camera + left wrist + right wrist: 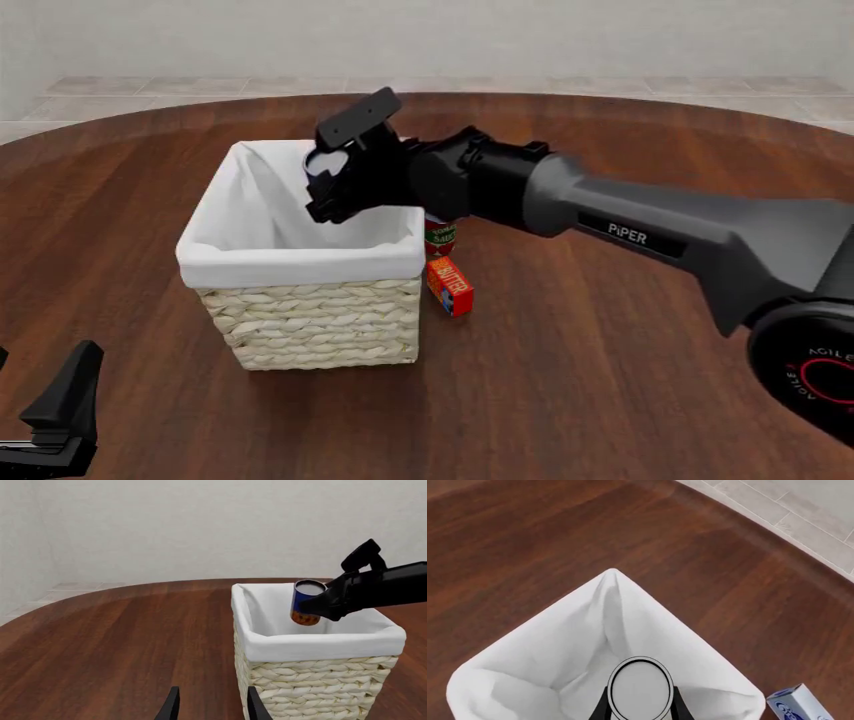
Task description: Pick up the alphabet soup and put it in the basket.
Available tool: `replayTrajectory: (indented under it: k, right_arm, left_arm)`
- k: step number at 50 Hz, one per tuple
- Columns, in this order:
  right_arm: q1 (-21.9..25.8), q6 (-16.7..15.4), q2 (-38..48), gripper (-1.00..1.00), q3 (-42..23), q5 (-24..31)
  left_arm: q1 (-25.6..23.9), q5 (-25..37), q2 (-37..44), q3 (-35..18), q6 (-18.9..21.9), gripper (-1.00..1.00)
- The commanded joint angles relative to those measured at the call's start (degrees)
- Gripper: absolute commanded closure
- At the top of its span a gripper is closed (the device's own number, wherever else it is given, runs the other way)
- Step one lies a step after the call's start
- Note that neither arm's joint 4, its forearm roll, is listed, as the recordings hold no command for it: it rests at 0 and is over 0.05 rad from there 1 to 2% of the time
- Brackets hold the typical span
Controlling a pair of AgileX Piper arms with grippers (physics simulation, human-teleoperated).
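The right claw [328, 605] holds the alphabet soup [306, 602] over the open mouth of the basket [320, 645], its fingers closed against the can's sides. In the left wrist view the can hangs above the white liner and inside the line of the rim, close to upright with a slight tilt, pale lid up and orange band down. The right wrist view looks straight down on the lid, with the liner's hollow spread beneath it. The drop, then, appears to be straight down, the can's long axis running into the basket. The left claw [54, 415] waits low at the near edge of the desk [601, 350], well apart from the basket, its fingers parted and empty. A red-and-green can [441, 238] and a small orange box [451, 285] sit just beside the basket's right wall.
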Motion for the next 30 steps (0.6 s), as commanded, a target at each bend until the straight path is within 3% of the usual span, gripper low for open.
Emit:
replayTrajectory:
  k: [1,30]
  right_arm:
    - [0.1,1.2,0.0,1.0,-0.8,-0.1]
    - [0.5,1.9,2.3,1.0,-1.2,-0.5]
  left_arm:
    - [0.0,0.0,0.0,0.0,0.0,-1.0]
    - [0.0,0.0,0.0,0.0,0.0,-1.0]
